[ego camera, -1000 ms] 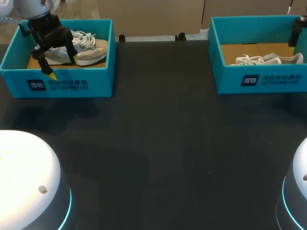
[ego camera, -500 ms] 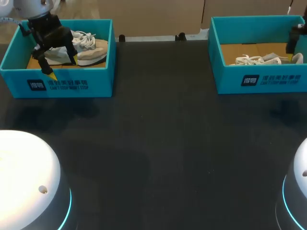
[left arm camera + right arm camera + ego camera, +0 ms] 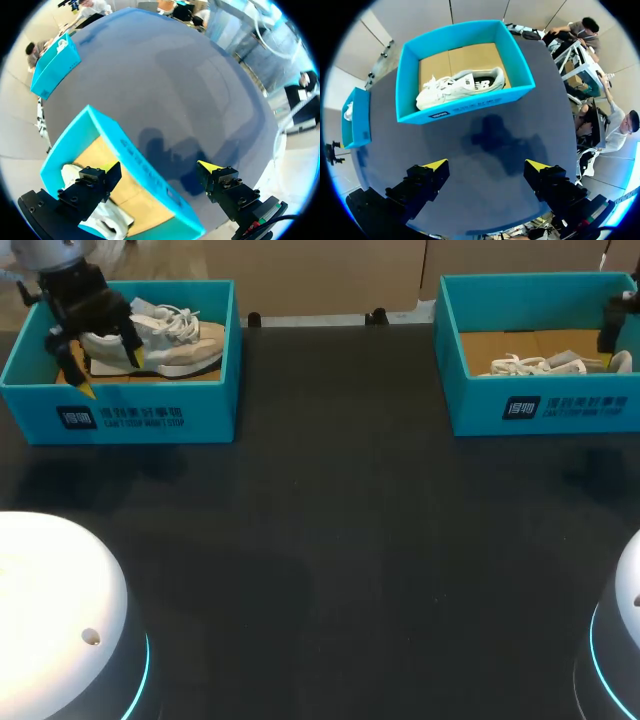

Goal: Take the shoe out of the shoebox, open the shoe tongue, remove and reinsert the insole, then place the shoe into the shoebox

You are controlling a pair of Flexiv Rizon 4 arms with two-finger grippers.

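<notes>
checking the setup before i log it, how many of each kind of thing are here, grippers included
boxes: 2 (left box, right box)
shoes: 2 (left shoe, right shoe), one in each box
grippers: 2 (left gripper, right gripper), both open
total: 6

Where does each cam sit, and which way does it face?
Head: fixed above and behind the robot, looking down on the table; left claw over the left box, right claw at the right box.
Left wrist: on the left arm, looking down along its open claw, which straddles the left box's front wall.
Right wrist: on the right arm, above the table, facing the right box and its shoe; open claw shows.
Shared: all three show both boxes.
</notes>
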